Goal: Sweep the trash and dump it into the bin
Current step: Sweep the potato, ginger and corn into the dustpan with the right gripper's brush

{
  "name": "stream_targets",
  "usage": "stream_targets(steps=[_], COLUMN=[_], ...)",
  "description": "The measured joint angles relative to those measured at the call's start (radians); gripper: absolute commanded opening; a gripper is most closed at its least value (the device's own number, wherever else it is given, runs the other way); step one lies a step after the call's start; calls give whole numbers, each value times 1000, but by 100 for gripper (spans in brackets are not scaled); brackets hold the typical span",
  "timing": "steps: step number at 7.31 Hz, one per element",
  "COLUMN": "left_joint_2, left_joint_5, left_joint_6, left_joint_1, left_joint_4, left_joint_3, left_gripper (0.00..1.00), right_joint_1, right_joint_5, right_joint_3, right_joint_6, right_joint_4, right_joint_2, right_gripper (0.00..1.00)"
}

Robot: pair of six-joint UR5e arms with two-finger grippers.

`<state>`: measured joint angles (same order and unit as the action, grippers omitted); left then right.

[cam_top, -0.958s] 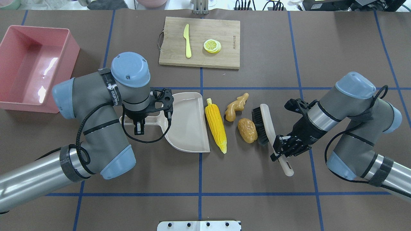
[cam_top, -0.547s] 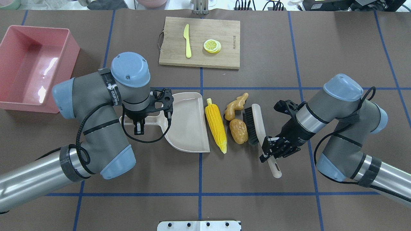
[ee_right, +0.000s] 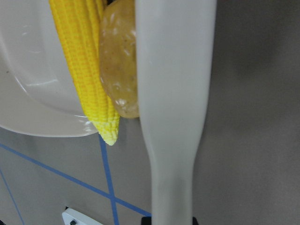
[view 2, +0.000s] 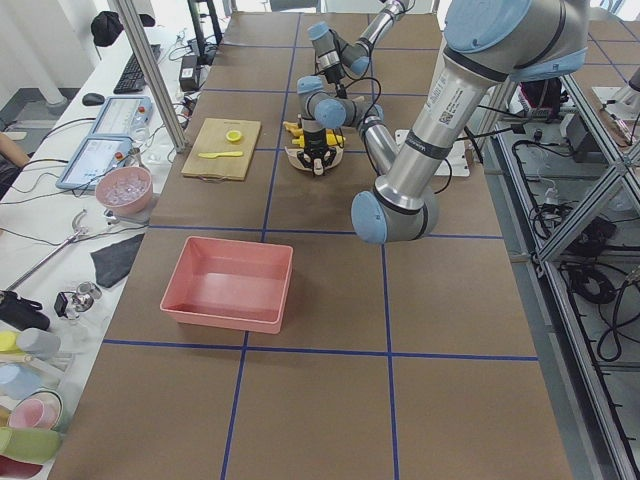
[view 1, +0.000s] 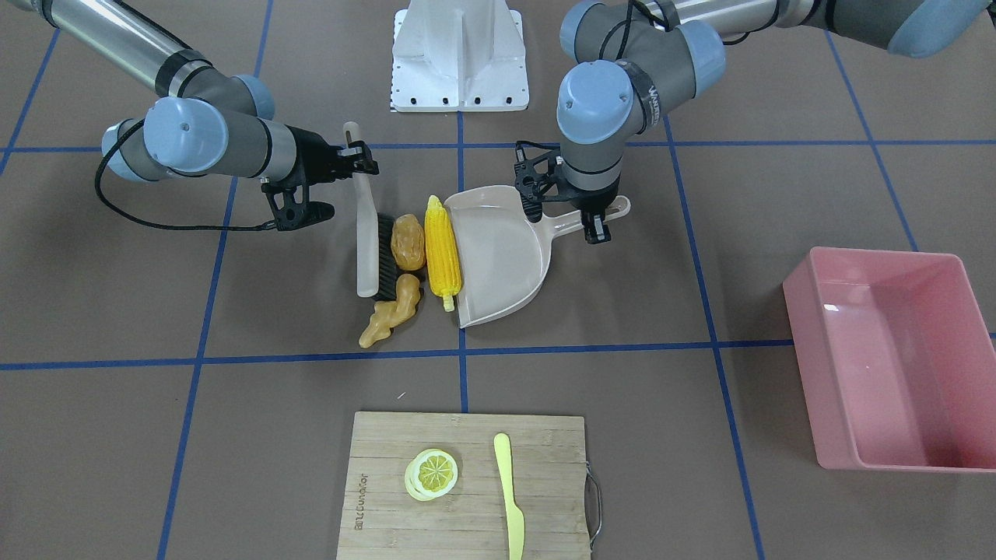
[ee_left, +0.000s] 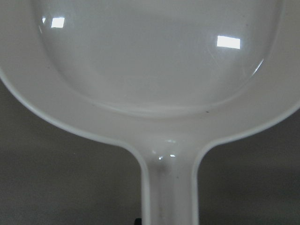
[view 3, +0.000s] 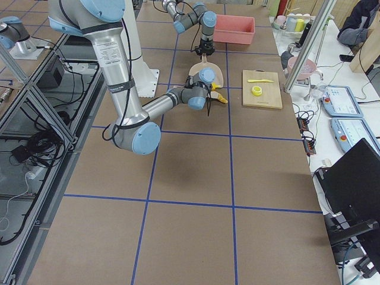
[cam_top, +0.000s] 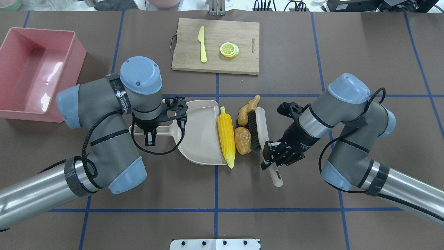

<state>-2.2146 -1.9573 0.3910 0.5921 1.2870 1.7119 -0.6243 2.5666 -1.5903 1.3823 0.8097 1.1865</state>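
Bin: you've got the big pink tub [cam_top: 34,80] with tall glossy walls. It sits in the far-left corner of the overhead view, well apart from everything else.
Left gripper: the left gripper [cam_top: 150,133] comes straight down on the handle of the dustpan [cam_top: 199,135] and is clamped on it. You only see one dark finger poking out under the wrist. The wrist cam cuts the fingertips off at its bottom edge.
Dustpan: beige, flat on the table [cam_top: 156,194], open lip facing the trash.
Corn cob: the yellow corn cob [cam_top: 226,139] lies along the dustpan's lip and touches it. Its pointed tip sticks out just past the near corner.
Potato: the potato [cam_top: 243,140] is brown and lumpy, squeezed between the corn cob and the bristles of the brush [cam_top: 261,128], touching both.
Ginger root: the ginger root [cam_top: 248,108] is tan and knobbly, against the bristles at the brush's far end. One knob pokes toward the cutting board [cam_top: 242,52]. You can't tell if it touches the corn cob.
Brush: pale back, black bristles facing the trash, roughly parallel to the corn cob.
Right gripper: the right gripper [cam_top: 274,158] is clenched on the brush handle, and the handle's end sticks out past it.
Hard to see: both side cams show all this too small to judge.
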Motion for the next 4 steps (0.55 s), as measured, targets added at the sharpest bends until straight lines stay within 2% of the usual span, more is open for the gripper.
stream_targets(steps=[4], left_joint_2=[1], left_joint_5=[0], left_joint_6=[1], left_joint_1=[0], left_joint_4=[4], left_joint_3=[-4], left_gripper=[0], right_joint_1=[52], right_joint_5=[-65], right_joint_3=[13], right_joint_6=[43], right_joint_4=[1], right_joint_2=[-59], right_gripper=[0])
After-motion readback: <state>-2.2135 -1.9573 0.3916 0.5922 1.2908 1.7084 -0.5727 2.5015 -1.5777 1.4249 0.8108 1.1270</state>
